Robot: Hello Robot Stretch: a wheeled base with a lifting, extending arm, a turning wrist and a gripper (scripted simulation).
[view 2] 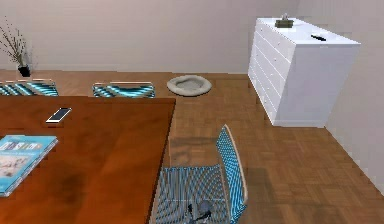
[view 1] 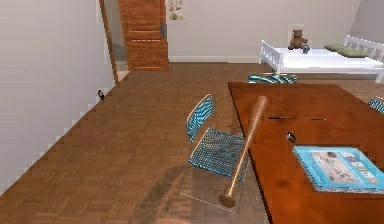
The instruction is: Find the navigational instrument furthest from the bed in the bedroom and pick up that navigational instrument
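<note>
1. Arm side view and forward view alike leave the tool's state unsettled: whether anything is held cannot be told.
2. Nearest, a blue-striped chair (view 2: 195, 185) is seen drawn up to the desk (view 2: 110, 150), on which a phone (view 2: 58, 114) and a blue magazine (view 2: 20, 158) are laid, with a baseball bat (view 1: 248, 140) at its edge.
3. Farther out, a white dresser (view 2: 300, 85) is seen, with a small greenish thing (view 2: 285, 20) and a dark flat thing (view 2: 318, 38) on top, both too small to be named.
4. The bed (view 1: 320, 60) is shown at the forward view's upper right, with a teddy bear (view 1: 298, 40) on it.
5. The navigational instrument cannot be picked out with certainty; it is to be sought well apart from the bed.
6. It is judged likely to be small, light, rigid and smooth-cased, with a fragile glass face; a hold across the case's sides is advised, never on the face.
</note>
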